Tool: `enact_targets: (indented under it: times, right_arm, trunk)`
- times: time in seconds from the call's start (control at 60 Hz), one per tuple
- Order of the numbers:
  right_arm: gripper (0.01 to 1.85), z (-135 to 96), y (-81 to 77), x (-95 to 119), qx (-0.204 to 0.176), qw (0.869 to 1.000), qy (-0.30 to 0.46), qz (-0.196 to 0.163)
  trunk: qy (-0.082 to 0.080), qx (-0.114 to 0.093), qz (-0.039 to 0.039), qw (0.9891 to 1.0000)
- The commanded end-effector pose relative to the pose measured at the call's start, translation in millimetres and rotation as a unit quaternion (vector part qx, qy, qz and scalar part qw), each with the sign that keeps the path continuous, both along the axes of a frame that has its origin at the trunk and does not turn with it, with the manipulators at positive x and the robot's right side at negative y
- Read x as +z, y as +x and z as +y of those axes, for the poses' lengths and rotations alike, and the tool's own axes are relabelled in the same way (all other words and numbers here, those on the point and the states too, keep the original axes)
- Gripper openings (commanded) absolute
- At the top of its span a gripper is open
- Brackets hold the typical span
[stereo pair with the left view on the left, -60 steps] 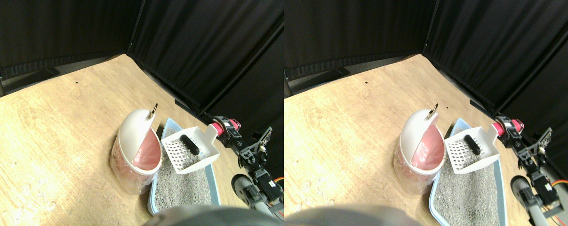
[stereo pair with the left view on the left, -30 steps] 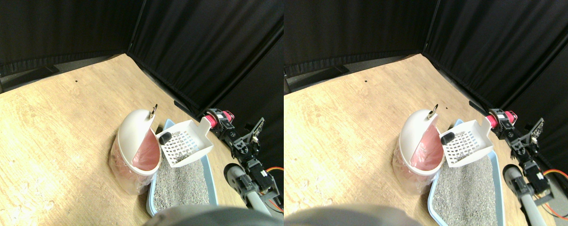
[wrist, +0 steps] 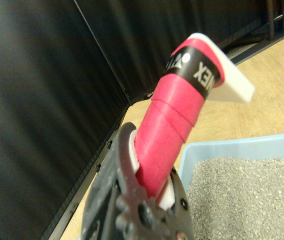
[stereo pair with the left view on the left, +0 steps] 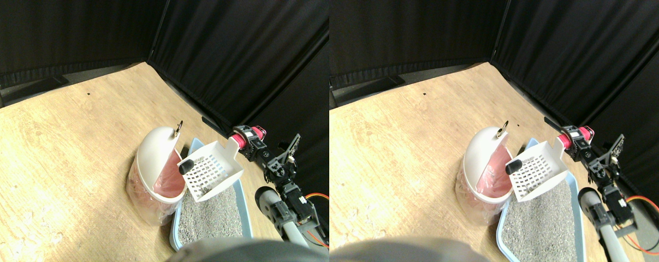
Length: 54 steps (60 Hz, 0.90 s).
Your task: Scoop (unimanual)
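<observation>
My right gripper (stereo pair with the left view on the left: pixel 248 143) is shut on the pink wrapped handle (wrist: pixel 171 125) of a white slotted scoop (stereo pair with the left view on the left: pixel 213 176). It holds the scoop in the air, tilted down toward the white swing-lid bin (stereo pair with the left view on the left: pixel 155 150). A dark lump (stereo pair with the left view on the left: pixel 186 166) sits at the scoop's front lip, right at the bin's pink-lined opening (stereo pair with the left view on the left: pixel 168 177). Below the scoop lies the light blue litter tray (stereo pair with the left view on the left: pixel 194 144), filled with grey litter (stereo pair with the left view on the left: pixel 209 215). In the wrist view the handle rises out of the dark jaw frame, with the tray's rim (wrist: pixel 241 148) and litter (wrist: pixel 241 195) beyond it.
The bin and tray stand side by side on a wooden table (stereo pair with the left view on the left: pixel 61 142). Black curtains (stereo pair with the left view on the left: pixel 225 60) close off the back and right, close behind the arm. An orange cable (stereo pair with the left view on the left: pixel 318 197) runs by the arm's base.
The scoop has swung left toward the bin and tipped down. The dark lump slid from the middle of the scoop to its front lip at the bin's opening.
</observation>
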<state>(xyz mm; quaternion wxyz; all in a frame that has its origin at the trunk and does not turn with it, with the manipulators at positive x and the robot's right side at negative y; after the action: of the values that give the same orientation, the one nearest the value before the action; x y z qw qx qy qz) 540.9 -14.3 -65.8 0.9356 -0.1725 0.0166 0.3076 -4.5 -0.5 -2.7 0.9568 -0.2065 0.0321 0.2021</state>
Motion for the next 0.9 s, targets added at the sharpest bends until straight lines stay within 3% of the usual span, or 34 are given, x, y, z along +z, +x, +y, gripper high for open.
enact_targets:
  times: [0.017, 0.183, 0.3, 0.317, 0.35, 0.383, 0.5, 0.55, 0.633, 0.667, 0.783, 0.8, 0.817, 0.9]
  right_arm:
    - [0.06, 8.1, -2.5, 10.4, 0.016, 0.999, -0.003, -0.030]
    - [0.12, 8.8, -1.8, 11.4, 0.013, 0.999, -0.015, -0.036]
    - [0.34, 9.3, -1.4, 11.3, 0.015, 0.998, -0.038, -0.048]
    - [0.34, 9.3, -1.4, 11.3, 0.015, 0.998, -0.038, -0.048]
    - [0.24, 9.3, -1.6, 11.0, 0.022, 0.995, -0.059, -0.081]
    - [0.22, 9.0, -1.6, 11.2, 0.026, 0.994, -0.063, -0.083]
    - [0.34, 7.4, -2.4, 14.0, 0.008, 0.997, -0.048, -0.057]
    - [0.25, 6.1, -2.0, 13.7, 0.002, 0.998, -0.045, -0.054]
    - [0.27, 3.7, -1.3, 12.7, 0.003, 0.997, -0.048, -0.056]
    - [0.17, 1.9, -1.4, 12.6, -0.001, 0.998, -0.041, -0.047]
    - [0.28, -3.1, -1.4, 12.2, -0.003, 0.999, -0.030, -0.044]
    - [0.25, -4.4, -1.4, 12.2, -0.007, 0.999, -0.023, -0.041]
    - [0.06, -5.7, -1.6, 12.3, -0.011, 0.999, -0.018, -0.040]
    - [0.06, -11.7, -1.5, 11.9, -0.018, 0.999, -0.006, -0.039]
  trunk:
    - [-0.007, 0.042, 0.0046, 0.9991]
    - [-0.007, 0.041, 0.0034, 0.9991]
    - [-0.008, 0.041, 0.0035, 0.9991]
    - [-0.007, 0.041, 0.0037, 0.9991]
    - [-0.008, 0.041, 0.0036, 0.9991]
    - [-0.008, 0.041, 0.0035, 0.9991]
    - [-0.008, 0.041, 0.0036, 0.9991]
    - [-0.006, 0.041, 0.0019, 0.9992]
    - [-0.005, 0.038, 0.0024, 0.9993]
    - [-0.005, 0.036, 0.0030, 0.9993]
    - [0.000, 0.032, 0.0016, 0.9995]
    - [0.001, 0.031, 0.0018, 0.9995]
    - [0.001, 0.030, 0.0019, 0.9996]
    - [0.007, 0.024, 0.0021, 0.9997]
